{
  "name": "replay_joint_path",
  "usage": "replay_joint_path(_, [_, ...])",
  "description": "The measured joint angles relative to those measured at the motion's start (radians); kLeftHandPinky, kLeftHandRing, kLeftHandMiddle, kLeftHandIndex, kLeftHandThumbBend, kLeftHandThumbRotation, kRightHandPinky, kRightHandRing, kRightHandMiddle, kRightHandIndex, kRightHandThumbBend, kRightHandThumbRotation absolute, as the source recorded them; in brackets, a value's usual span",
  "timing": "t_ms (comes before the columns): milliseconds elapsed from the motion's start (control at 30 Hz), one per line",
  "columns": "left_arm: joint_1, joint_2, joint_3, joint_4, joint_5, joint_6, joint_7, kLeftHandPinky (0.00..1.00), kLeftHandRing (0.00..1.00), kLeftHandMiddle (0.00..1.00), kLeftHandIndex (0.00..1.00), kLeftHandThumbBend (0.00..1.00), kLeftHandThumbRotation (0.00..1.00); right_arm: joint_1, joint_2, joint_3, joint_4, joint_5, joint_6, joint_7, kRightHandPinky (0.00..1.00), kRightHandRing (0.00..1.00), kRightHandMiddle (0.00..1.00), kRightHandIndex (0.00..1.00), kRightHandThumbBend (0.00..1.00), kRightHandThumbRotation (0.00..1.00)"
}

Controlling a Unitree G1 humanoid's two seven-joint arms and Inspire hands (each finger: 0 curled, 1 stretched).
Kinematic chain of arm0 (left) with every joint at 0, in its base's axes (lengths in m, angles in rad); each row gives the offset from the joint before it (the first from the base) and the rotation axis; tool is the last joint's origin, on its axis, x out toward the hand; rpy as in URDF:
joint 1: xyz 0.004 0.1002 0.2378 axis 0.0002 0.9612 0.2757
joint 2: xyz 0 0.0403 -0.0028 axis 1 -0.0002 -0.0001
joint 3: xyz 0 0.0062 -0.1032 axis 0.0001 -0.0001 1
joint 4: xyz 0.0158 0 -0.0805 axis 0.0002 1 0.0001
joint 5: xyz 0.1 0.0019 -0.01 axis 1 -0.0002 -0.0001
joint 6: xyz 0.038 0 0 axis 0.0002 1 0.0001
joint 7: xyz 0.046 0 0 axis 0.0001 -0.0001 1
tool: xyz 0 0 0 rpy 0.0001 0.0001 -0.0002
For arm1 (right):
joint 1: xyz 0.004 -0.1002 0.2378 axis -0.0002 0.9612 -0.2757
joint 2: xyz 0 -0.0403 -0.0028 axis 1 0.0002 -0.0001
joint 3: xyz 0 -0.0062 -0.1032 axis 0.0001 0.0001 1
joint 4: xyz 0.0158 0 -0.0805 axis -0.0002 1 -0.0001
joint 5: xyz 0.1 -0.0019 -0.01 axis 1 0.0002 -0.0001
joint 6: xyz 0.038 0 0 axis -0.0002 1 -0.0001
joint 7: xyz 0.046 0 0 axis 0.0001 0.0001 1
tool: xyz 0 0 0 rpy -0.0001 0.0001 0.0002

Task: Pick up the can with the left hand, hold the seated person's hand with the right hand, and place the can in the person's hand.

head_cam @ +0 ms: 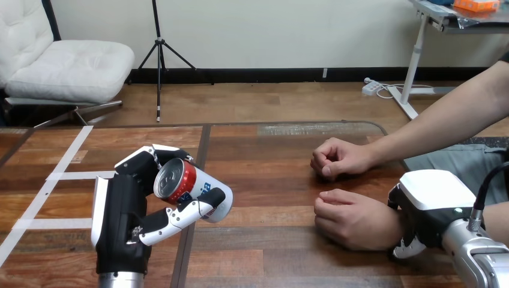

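Can (193, 189) tilted, left hand (122, 211) curled round it

The right hand (433, 201) lies partly hidden behind the person's wrist (389, 225); grip untellable.

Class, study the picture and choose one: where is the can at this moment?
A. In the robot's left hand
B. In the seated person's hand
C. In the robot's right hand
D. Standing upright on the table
A: the left hand has its fingers and thumb curled round the can, which is tilted with its top towards the camera.
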Motion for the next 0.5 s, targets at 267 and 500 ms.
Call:
replay_joint_path(267, [0.0, 0.0, 0.001, 0.0, -0.002, 0.0, -0.005, 0.38, 0.4, 0.42, 0.44, 0.73, 0.0, 0.0, -0.003, 0.0, -0.001, 0.0, 0.01, 0.024, 0.2, 0.3, 0.42, 0.58, 0.67, 0.0])
replay_joint_path(500, [0.0, 0.0, 0.001, 0.0, -0.001, 0.0, -0.005, 0.38, 0.4, 0.42, 0.44, 0.73, 0.0, -0.005, -0.005, 0.0, -0.002, 0.0, 0.011, 0.044, 0.17, 0.27, 0.38, 0.6, 0.7, 0.0])
